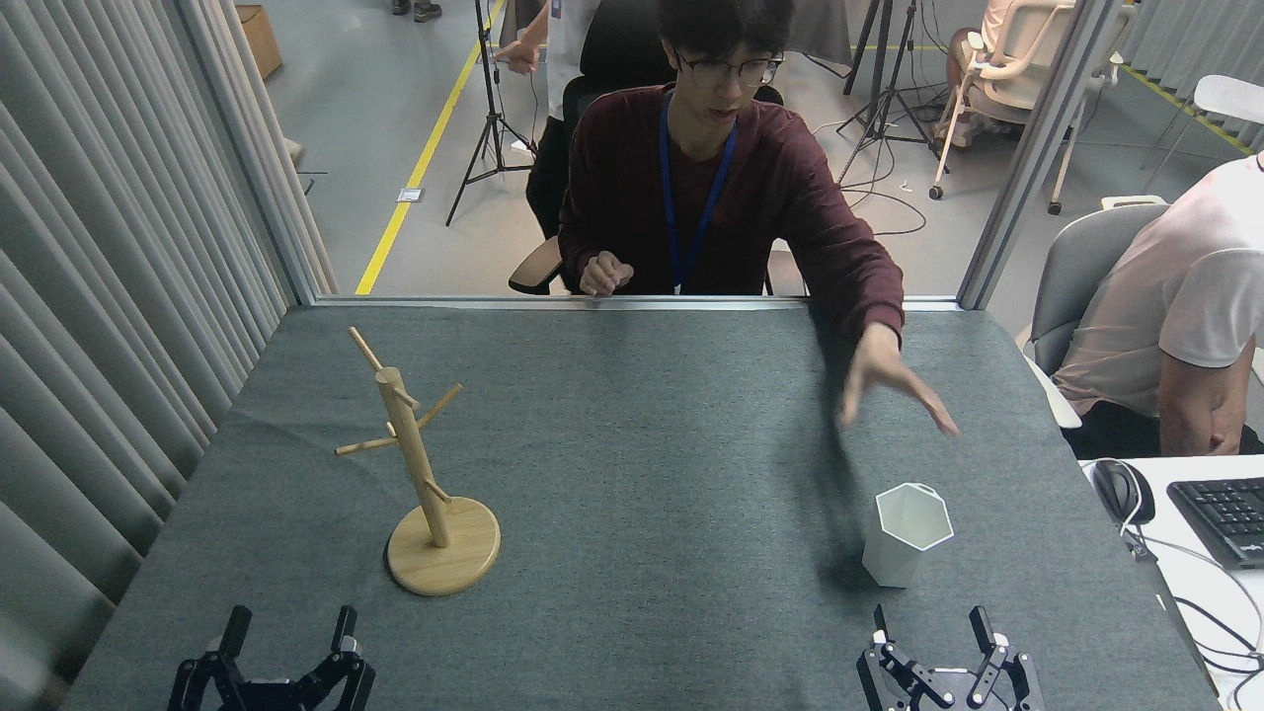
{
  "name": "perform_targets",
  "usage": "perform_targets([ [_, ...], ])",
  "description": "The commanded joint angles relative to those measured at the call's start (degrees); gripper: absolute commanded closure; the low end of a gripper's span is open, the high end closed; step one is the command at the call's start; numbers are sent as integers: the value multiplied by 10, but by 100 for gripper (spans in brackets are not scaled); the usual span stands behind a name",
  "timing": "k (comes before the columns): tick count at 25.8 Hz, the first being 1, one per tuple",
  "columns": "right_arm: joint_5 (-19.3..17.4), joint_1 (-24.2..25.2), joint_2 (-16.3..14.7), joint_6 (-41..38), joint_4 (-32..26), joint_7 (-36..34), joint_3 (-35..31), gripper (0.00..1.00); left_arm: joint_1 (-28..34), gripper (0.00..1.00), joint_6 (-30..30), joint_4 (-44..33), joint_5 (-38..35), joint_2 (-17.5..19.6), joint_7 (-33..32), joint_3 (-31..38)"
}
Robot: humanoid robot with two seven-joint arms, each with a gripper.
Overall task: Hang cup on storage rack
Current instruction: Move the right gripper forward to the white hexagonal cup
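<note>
Both claws sit low at the near edge, fingers spread apart and gripping nothing: the left gripper (289, 632) well in front of the storage rack (425, 474), the right gripper (928, 632) just short of the cup (906, 533). That white cup stands upright on the table's right side, its hexagonal mouth showing nothing inside, a small tab at the far rim. On the left, the wooden rack stands on its round base, pegs bare. Above the cup, a person's hand (889, 380) hovers, blurred. A grey cloth covers the table (642, 444); curtains hang left, tripods and chairs stand behind.
</note>
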Motion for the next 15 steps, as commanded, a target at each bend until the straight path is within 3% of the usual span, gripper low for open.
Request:
perform_targets([
  [1, 0, 0, -1, 0, 1, 0, 0, 2, 0, 1, 0, 8, 0, 0, 0, 1],
  [7, 3, -16, -9, 23, 24, 3, 1, 2, -1, 1, 6, 33, 0, -1, 0, 3],
  [15, 6, -84, -12, 26, 89, 4, 3, 2, -2, 1, 4, 31, 1, -1, 0, 6],
])
